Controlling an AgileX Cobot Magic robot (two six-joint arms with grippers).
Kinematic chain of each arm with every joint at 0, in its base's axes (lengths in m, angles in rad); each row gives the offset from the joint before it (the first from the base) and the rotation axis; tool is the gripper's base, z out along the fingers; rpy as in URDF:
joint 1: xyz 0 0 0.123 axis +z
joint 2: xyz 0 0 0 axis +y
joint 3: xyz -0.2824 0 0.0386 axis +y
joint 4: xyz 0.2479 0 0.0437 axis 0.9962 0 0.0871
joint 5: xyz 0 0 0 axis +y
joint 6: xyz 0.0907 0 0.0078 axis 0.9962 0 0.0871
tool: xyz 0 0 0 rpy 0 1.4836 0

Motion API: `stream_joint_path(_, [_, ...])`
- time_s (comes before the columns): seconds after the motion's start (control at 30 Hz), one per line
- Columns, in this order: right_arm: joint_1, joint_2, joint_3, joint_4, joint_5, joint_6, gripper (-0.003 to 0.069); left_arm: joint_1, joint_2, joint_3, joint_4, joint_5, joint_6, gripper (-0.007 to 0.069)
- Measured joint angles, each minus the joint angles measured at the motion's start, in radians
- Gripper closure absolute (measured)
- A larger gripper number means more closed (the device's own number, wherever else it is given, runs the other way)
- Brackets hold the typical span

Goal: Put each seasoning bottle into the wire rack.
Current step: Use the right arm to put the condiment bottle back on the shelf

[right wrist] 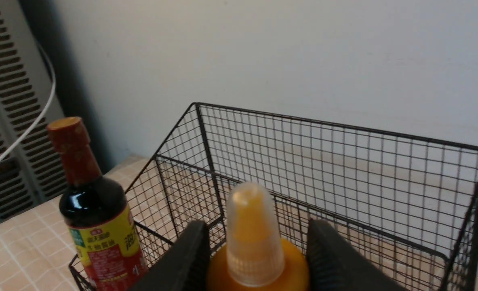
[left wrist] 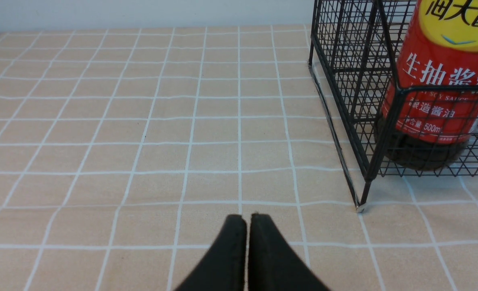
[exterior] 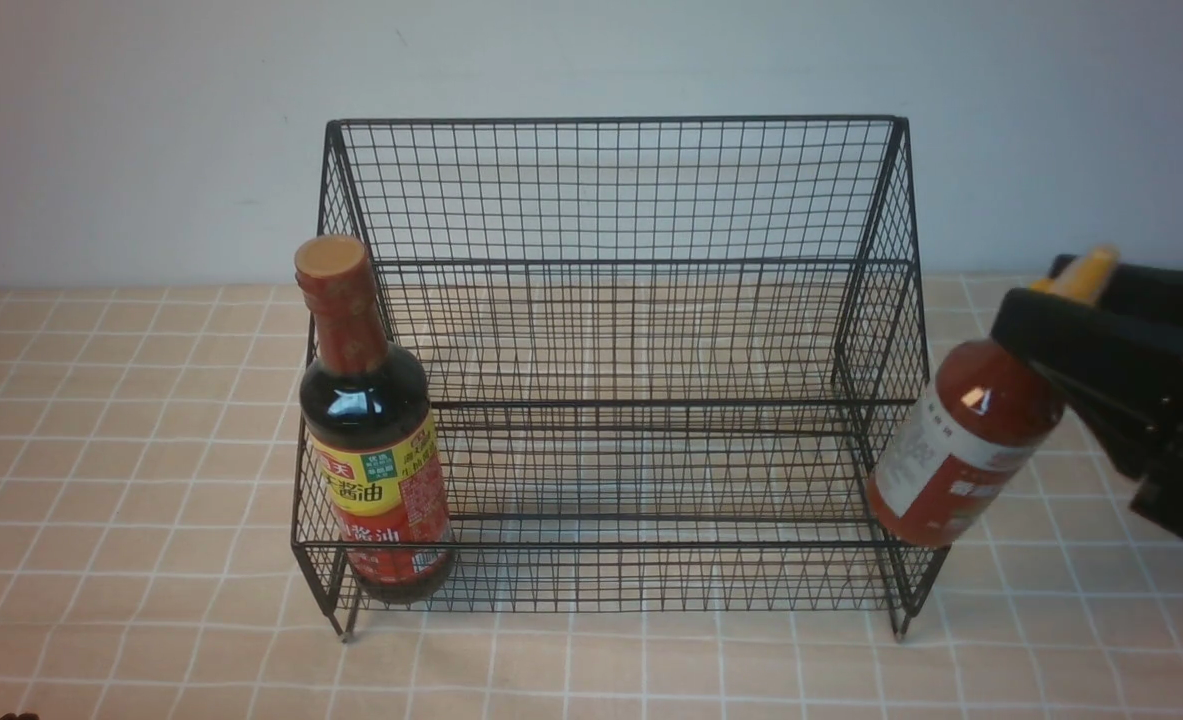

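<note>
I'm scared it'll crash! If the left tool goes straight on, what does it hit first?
Ahead of the left tool the way looks free over the tablecloth to the wall, though depth is unclear; the wire rack stands aside.

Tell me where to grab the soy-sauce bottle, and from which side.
Probably best to grip the red-wrapped neck of the soy-sauce bottle, coming down from above and the front. It stands upright at the left end of the wire rack, its lower body fenced by mesh, while the narrow neck rises clear of the low front rail.
</note>
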Motion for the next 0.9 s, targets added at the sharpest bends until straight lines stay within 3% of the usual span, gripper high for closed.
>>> stream_joint_path(0.23, [0.005, 0.154, -0.073, -0.002, -0.066, -0.076, 0.0373, 0.0, 0.0, 0.0, 0.0, 0.0, 0.0, 0.0631])
stream_joint_path(0.4, [0.071, 0.261, -0.099, 0.011, -0.039, -0.154, 0.0373, 0.0, 0.0, 0.0, 0.0, 0.0, 0.0, 0.0631])
stream_joint_path(0.7, [0.174, 0.395, -0.115, 0.249, 0.065, -0.337, 0.0373, 0.0, 0.0, 0.0, 0.0, 0.0, 0.0, 0.0631])
stream_joint_path(0.9, [0.197, 0.471, -0.117, 0.268, 0.077, -0.356, 0.0373, 0.0, 0.0, 0.0, 0.0, 0.0, 0.0, 0.0631])
